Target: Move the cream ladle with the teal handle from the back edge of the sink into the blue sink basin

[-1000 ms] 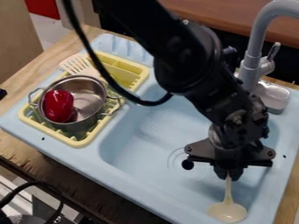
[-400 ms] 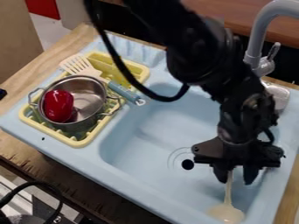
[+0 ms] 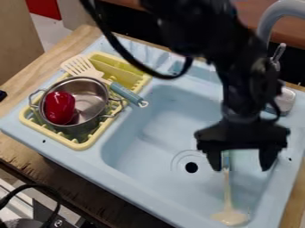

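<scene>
The gripper (image 3: 241,164) is over the right side of the light blue sink (image 3: 161,129), its two fingers wide apart with nothing held between them. Just below and near its left finger lies a cream ladle (image 3: 229,217), bowl toward the sink's front right corner and handle running up under the gripper. In the yellow drying rack (image 3: 80,144) at the left stands a metal pot (image 3: 92,100) with a red bell pepper (image 3: 59,107) inside. Beside the pot, a slotted spatula (image 3: 80,67) with a blue-grey handle rests on the rack.
A grey faucet (image 3: 277,20) rises at the back right behind the arm, with a lever beside it. The drain (image 3: 191,167) lies left of the gripper. A wooden counter (image 3: 24,153) surrounds the sink, and a black cable hangs from the arm.
The fingers have opened from around the ladle's handle, and the gripper has risen slightly after shifting right. The ladle now lies in the sink. More of the spatula's handle shows as the arm's cable moved.
</scene>
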You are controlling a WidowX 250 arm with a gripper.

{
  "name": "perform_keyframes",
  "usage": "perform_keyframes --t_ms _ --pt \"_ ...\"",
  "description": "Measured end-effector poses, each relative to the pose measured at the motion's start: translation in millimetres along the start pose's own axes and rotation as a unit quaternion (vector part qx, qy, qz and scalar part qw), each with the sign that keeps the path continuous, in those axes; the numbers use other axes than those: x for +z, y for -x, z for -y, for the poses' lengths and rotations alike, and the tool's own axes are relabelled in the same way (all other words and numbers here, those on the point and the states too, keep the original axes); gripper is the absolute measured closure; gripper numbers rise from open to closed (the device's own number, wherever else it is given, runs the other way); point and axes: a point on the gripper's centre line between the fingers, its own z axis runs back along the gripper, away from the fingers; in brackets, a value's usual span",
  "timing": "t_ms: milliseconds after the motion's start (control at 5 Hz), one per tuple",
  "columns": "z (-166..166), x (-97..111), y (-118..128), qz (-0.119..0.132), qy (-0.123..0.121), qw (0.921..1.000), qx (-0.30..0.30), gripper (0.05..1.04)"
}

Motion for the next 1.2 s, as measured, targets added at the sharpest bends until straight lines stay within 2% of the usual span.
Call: perform_keyframes --t_ms 200,600,800,1000,1200 --pt "-1.6 10.3 -4.9 -0.013 -0.005 0.9998 0.012 0.085" --pt "-0.3 26.2 -17.2 -0.024 -0.011 0.9994 0.023 0.085" --pt "-2.9 28.9 -23.8 -0.024 -0.012 0.9995 0.017 0.085" --pt "-10.5 29.8 -32.3 -0.022 -0.012 0.9995 -0.017 0.085" --pt "-16.7 37.5 -44.7 -0.014 0.012 0.9993 -0.032 0.085"
